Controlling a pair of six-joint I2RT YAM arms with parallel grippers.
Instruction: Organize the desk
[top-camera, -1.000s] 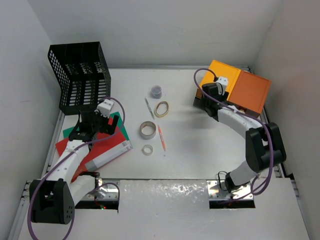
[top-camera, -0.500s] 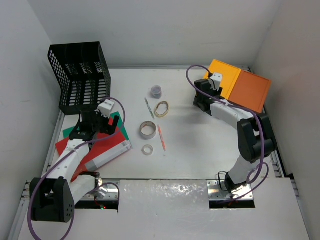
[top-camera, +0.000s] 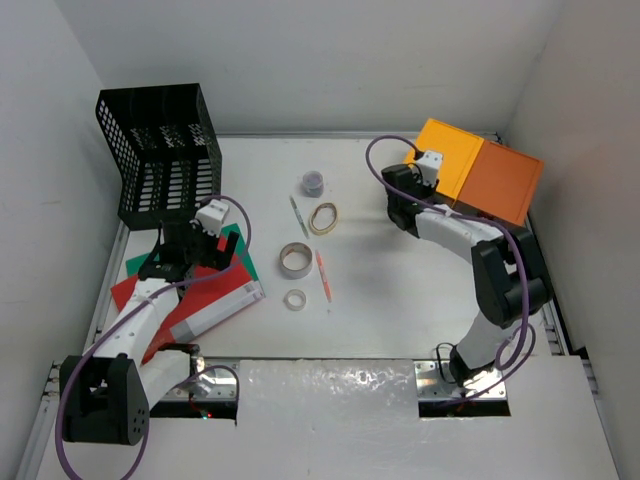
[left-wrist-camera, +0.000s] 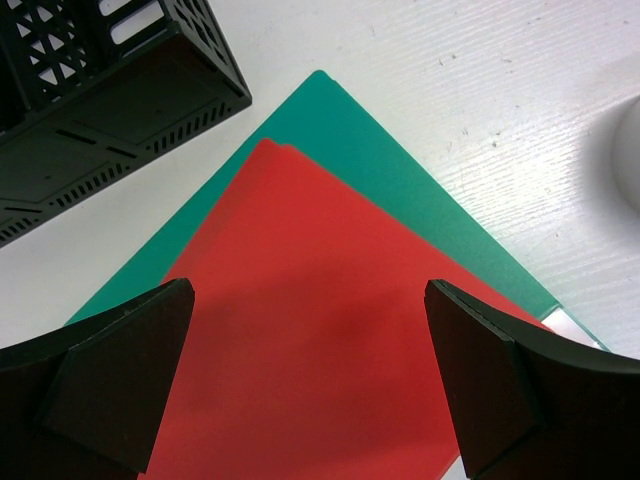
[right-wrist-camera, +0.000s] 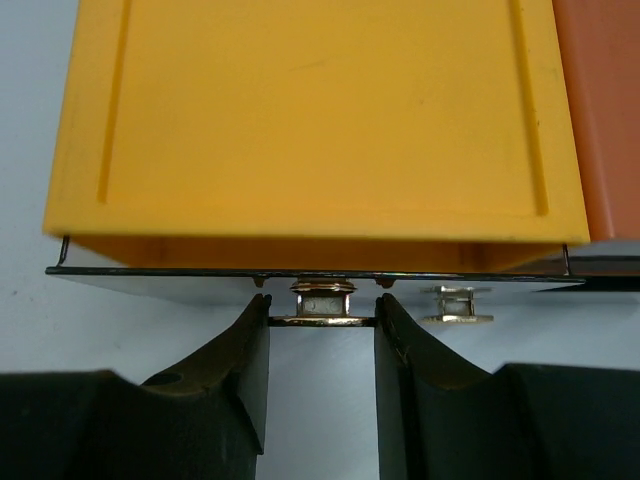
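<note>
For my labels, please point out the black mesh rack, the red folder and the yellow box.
black mesh rack (top-camera: 165, 188): top view, front wall.
red folder (left-wrist-camera: 310, 350): left wrist view, cover middle.
yellow box (right-wrist-camera: 320, 110): right wrist view, broad face.

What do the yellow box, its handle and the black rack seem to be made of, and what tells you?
The yellow box: likely moulded plastic, matt, with smooth pressed ridges. The handle: metal, brass-coloured and shiny. The black rack: perforated walls, matt; plastic or coated metal, hard to tell.
</note>
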